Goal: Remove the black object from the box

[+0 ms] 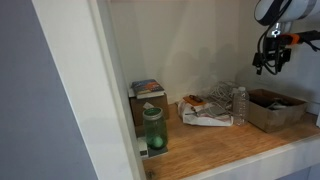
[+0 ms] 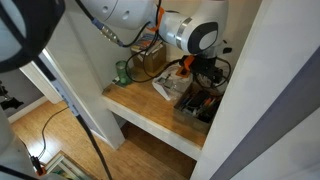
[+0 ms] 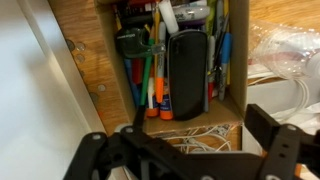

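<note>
Wrist view chops my gripper (image 3: 185, 160) off at the bottom edge, and the box (image 3: 85, 50) runs off the top. The black object (image 3: 187, 75) is too small to pick out in both exterior views, tbh.

Black obj (image 3: 187, 75) in box (image 3: 82, 50) w/ pens (image 3: 148, 80) alongside; bottle (image 1: 239, 104) just beside box on shelf (image 1: 205, 145).
</note>
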